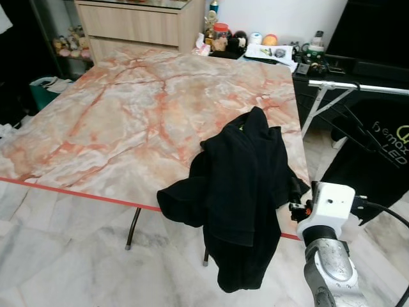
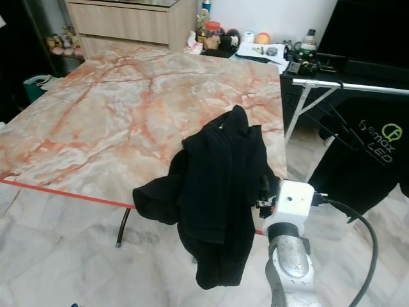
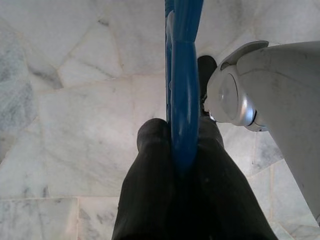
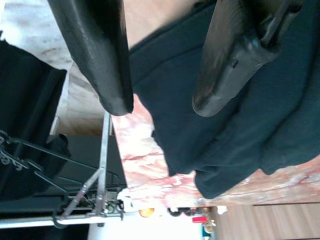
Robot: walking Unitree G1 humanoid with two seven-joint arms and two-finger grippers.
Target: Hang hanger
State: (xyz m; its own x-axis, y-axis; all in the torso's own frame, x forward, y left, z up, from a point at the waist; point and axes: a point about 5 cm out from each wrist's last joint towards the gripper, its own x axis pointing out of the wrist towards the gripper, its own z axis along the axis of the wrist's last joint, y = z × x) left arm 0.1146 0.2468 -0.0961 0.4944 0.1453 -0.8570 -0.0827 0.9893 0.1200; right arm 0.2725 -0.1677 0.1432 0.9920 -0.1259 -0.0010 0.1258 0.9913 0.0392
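Observation:
A black garment (image 1: 243, 185) lies crumpled on the marble table's (image 1: 128, 115) near right corner, part of it hanging over the edge. My right gripper (image 4: 161, 102) is open right beside the garment's right side, fingers apart with cloth and table edge beyond them; its white wrist (image 1: 331, 204) sits low at the right. In the left wrist view my left gripper (image 3: 180, 145) is shut on a blue hanger (image 3: 184, 75), held low over the marble floor.
A clothes rack with a silver bar (image 1: 358, 86) stands right of the table, carrying wire hangers (image 4: 30, 160) and a black printed T-shirt (image 1: 377, 153). Small items (image 1: 255, 41) crowd the table's far edge. A wooden cabinet (image 1: 134, 22) stands behind.

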